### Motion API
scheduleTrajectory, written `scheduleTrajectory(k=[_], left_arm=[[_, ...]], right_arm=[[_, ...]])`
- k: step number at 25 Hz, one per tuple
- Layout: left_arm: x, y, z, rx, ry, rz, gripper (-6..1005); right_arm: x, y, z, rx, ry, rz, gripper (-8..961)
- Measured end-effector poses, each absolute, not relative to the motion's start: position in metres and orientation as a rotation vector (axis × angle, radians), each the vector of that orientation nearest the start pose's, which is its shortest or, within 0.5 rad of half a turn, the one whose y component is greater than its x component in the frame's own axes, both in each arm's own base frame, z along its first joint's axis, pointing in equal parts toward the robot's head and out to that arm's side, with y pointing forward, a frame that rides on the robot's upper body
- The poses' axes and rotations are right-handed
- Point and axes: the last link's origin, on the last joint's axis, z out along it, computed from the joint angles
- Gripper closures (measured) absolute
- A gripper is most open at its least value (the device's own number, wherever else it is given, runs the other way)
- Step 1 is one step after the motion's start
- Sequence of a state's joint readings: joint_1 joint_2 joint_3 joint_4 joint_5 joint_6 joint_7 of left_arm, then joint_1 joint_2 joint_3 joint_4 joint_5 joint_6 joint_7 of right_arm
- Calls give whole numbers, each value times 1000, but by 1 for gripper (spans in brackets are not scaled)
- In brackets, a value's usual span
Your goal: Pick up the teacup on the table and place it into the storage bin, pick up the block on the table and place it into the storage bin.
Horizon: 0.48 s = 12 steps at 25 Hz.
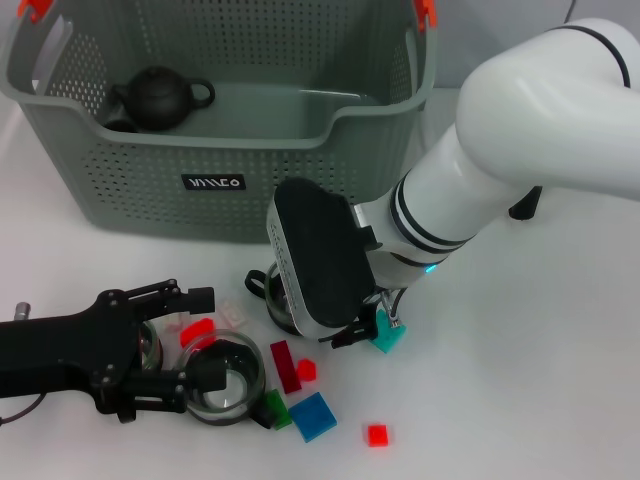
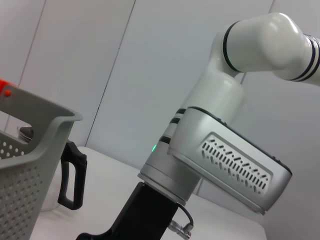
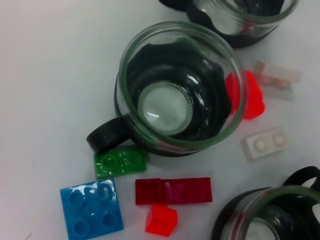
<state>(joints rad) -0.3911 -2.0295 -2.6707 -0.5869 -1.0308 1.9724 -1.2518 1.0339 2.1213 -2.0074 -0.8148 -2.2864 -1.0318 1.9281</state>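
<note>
Held above the glass teacup [image 1: 228,385], the left gripper [image 1: 190,340] spreads wide to grasp it; right gripper's [image 1: 370,325] fingers are hidden, state unclear.

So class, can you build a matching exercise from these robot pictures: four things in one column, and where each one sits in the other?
Things
1. dark round teapot
2. square blue studded block
3. small bright red cube
4. teal block

Places
A. on the table, apart from the other blocks, nearest the front edge
B. inside the grey-green perforated storage bin
C. beside the green block, near the clear glass teacup
D. right under the white right arm's wrist

Pairs: 1-B, 2-C, 3-A, 4-D
</note>
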Motion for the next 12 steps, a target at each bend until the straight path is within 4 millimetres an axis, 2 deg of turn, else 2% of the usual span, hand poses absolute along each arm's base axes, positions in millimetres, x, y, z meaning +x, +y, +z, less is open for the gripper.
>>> scheduleTrajectory(k=[8, 12], left_arm=[[-296, 245, 30, -2806, -657, -1003, 50], [-296, 245, 30, -2805, -658, -1002, 50]], right_arm=[[99, 353, -153, -2940, -648, -722, 497], [99, 353, -151, -2949, -633, -731, 640]])
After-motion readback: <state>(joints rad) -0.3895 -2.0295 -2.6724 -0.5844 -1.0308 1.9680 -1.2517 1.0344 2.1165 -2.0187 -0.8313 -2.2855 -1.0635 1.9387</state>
